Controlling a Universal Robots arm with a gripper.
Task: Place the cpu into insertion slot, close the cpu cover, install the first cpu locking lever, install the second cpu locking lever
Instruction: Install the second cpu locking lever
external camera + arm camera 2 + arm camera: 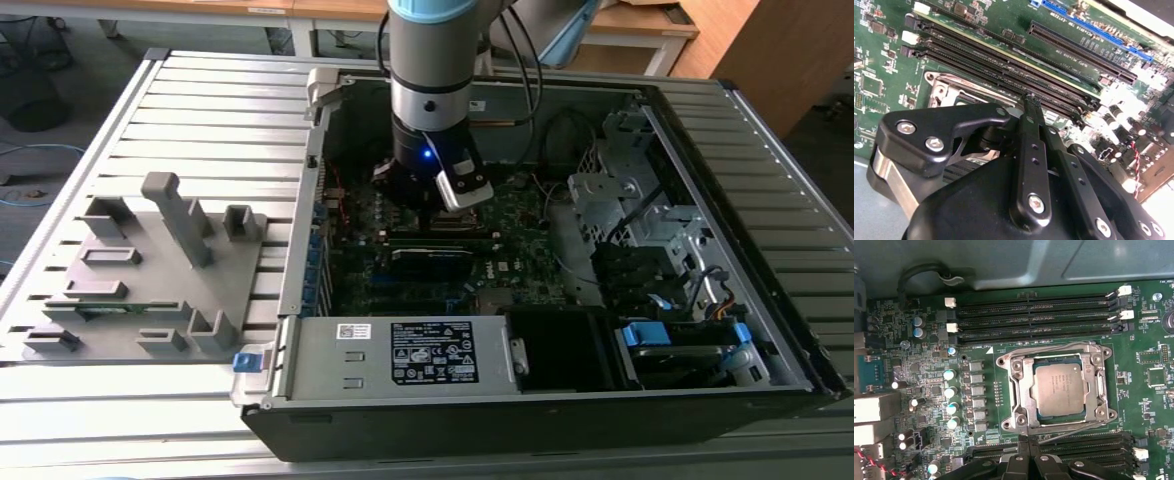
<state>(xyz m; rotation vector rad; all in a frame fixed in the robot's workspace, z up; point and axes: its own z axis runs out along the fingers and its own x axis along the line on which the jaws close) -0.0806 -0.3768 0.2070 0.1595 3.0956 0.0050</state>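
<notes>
Inside the open computer case (747, 250) in the exterior view, the arm reaches down to the motherboard (507, 215), its gripper (430, 200) low over the board at about 12 o'clock of the white-labelled power supply (400, 355); a grey fixture tray (134, 290) lies at 9 o'clock. In the second wrist view the gripper's fingers (1030, 125) are pressed together beside long black memory slots (1004, 65). In the first wrist view the cpu (1063, 389) sits in the insertion slot (1004, 360), the cpu cover (1021, 390) framing it; its print is unreadable.
</notes>
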